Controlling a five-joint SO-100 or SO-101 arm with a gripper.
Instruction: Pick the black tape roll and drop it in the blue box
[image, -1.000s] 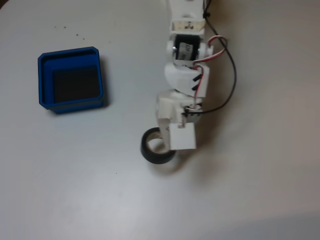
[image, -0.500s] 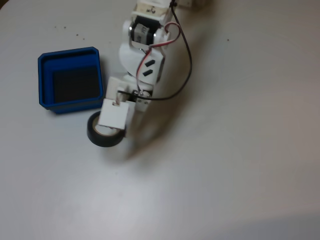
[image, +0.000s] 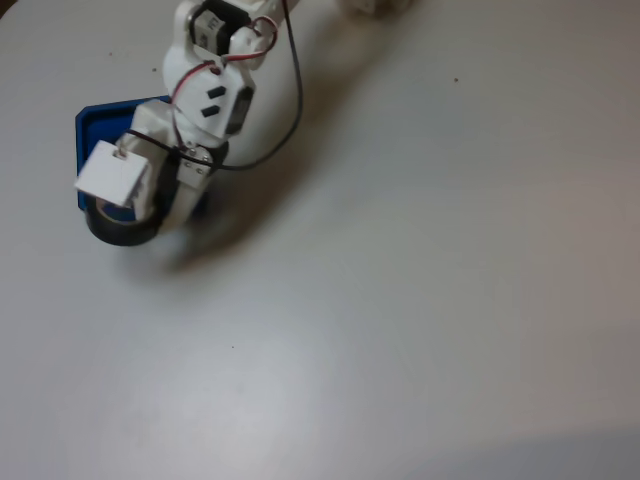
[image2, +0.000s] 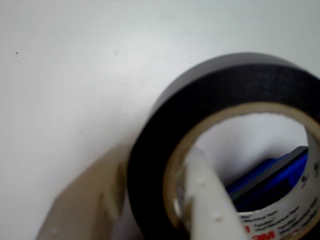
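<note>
In the fixed view the white arm (image: 212, 70) entered from the top edge and reached down and to the left across the pale table (image: 420, 300). Its upper part showed a dark motor block, and below it a rounded white shell with two small black slots. A red-and-white wire and a black cable (image: 285, 95) looped along the right side of the arm. At the low end a flat white square plate (image: 111, 176) faced the camera and hid most of the gripper (image: 128, 205).

The black tape roll (image: 122, 229) hung at the tip of the arm, under the white plate, and only its lower black curve was seen there. It sat over the lower left corner of the blue box (image: 100, 116), partly across the rim. The arm covered most of the box, so only the top left edge and a bit of the left side showed. Whether the roll was touching the rim I could not tell.

In the wrist view the roll (image2: 200, 105) filled the right half, very close and a little blurred, with its pale beige core turned toward the lens. One white finger (image2: 207, 200) passed through the hole of the roll, and a beige finger (image2: 85, 205) lay against the outer black side at lower left. So the gripper (image2: 145, 210) was closed on the wall of the roll, pinching it between the two fingers. Through the hole a piece of the blue box (image2: 272, 172) was visible, and around the roll the white table (image2: 75, 75).
</note>
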